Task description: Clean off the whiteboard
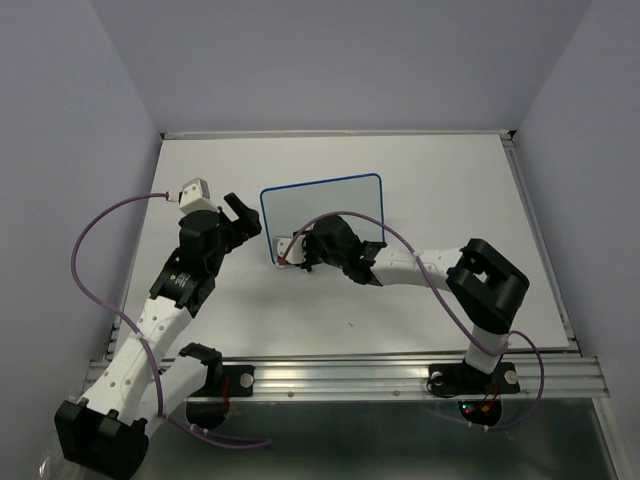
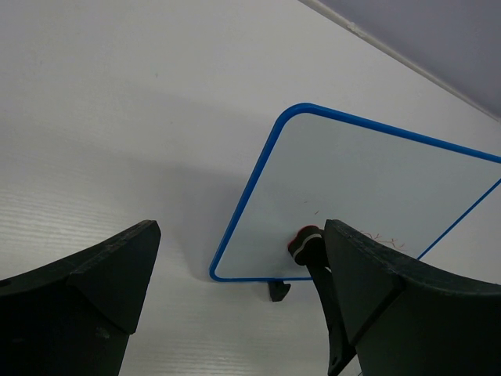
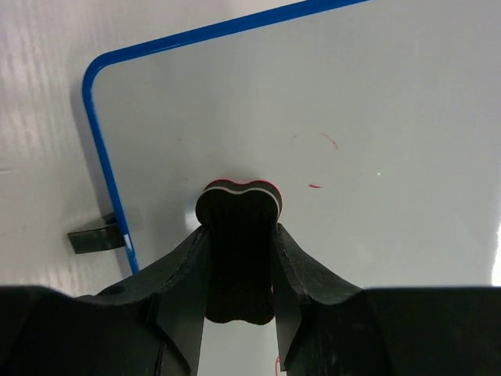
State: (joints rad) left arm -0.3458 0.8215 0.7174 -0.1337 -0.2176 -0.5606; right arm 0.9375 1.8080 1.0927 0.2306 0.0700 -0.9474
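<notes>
The whiteboard (image 1: pixel 322 210) has a blue frame and lies in the middle of the table. Its near left corner shows in the left wrist view (image 2: pixel 368 188). My right gripper (image 3: pixel 239 235) is shut on a black eraser (image 3: pixel 239 205). The eraser's red-and-white felt end presses on the whiteboard (image 3: pixel 352 117) close to its near left corner. In the top view that gripper (image 1: pixel 298 250) hovers over the board's near edge. Faint red marks (image 3: pixel 329 141) lie beyond the eraser, and a red scribble (image 2: pixel 383 235) shows beside it. My left gripper (image 2: pixel 241 235) is open and holds nothing, left of the board (image 1: pixel 235 215).
A small black foot (image 2: pixel 278 290) sticks out under the board's near edge. Walls close the table (image 1: pixel 440 300) at the back and at both sides. A metal rail (image 1: pixel 400 372) runs along the near edge by the arm bases.
</notes>
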